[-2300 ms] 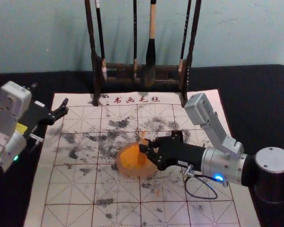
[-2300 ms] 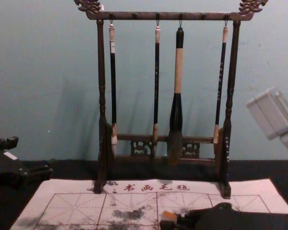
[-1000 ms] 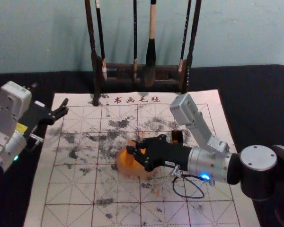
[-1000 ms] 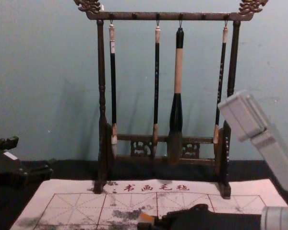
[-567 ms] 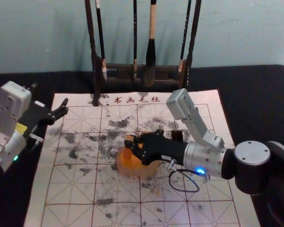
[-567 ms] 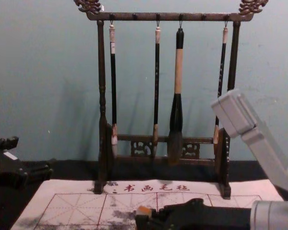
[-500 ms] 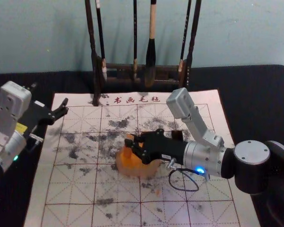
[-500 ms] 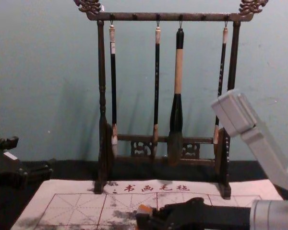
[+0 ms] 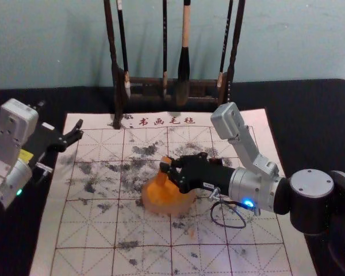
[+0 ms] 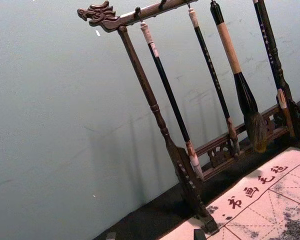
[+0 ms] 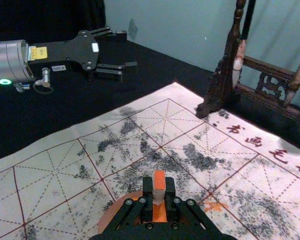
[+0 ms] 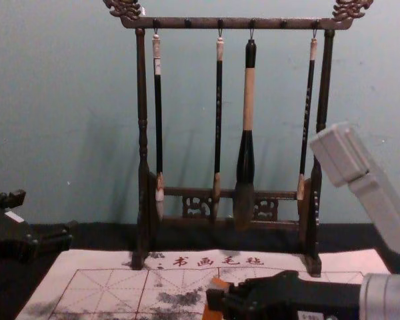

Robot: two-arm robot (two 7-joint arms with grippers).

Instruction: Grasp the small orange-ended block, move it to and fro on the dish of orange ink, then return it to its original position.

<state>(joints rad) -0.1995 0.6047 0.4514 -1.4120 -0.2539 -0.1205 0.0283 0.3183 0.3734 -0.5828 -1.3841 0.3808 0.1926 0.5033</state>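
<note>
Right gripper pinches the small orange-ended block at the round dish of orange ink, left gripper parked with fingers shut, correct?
The left gripper is parked with fingers spread open, not shut, per the right wrist view; the right gripper pinches the block at the dish.

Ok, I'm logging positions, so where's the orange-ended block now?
In the head view, slightly left of the middle, the block is over the orange ink dish, held by the right end effector.

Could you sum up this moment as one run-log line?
Right gripper: shut on orange-ended block | Block: over dish of orange ink | Return: not yet | Left gripper: open, empty, off left
</note>
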